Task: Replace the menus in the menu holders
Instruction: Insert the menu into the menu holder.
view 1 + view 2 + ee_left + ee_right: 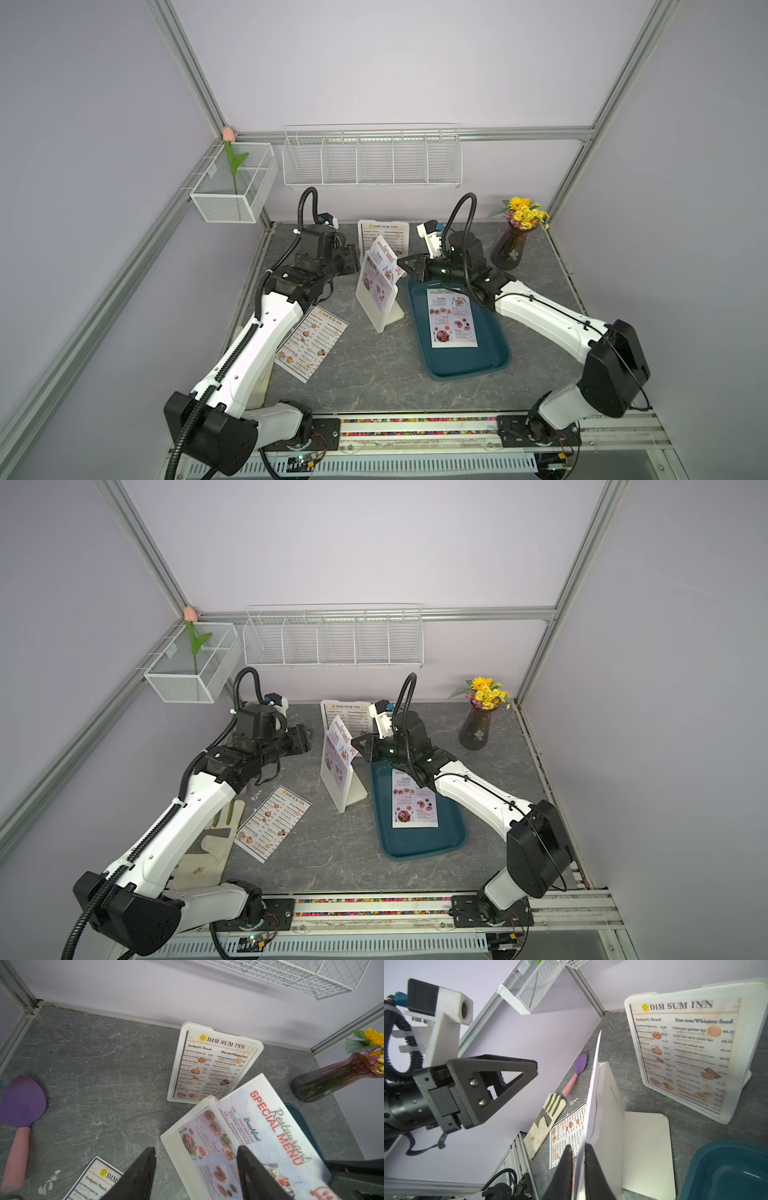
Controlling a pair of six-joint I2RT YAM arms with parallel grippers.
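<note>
Two white menu holders stand on the table. The back holder (pixel 361 226) has a "DIM SUM INN" menu (pixel 212 1064) in it. From the top of the front holder (pixel 376 307) a "SPECIAL MENU" sheet (pixel 270 1126) sticks up, tilted and only partly inside. My right gripper (pixel 579 1150) is shut on that sheet's upper edge, to the holder's right. My left gripper (pixel 196 1148) stands open just left of the front holder, touching nothing. A loose "DIM SUM INN" menu (pixel 311 343) lies flat at front left. Another "SPECIAL MENU" sheet (pixel 452 318) lies in the tray.
The teal tray (pixel 465 361) sits right of the front holder, under my right arm. A vase of flowers (pixel 509 249) stands at back right. A purple spatula (pixel 22 1103) and an oven glove (pixel 216 837) lie along the left edge. Wire baskets (pixel 372 160) hang on the back wall.
</note>
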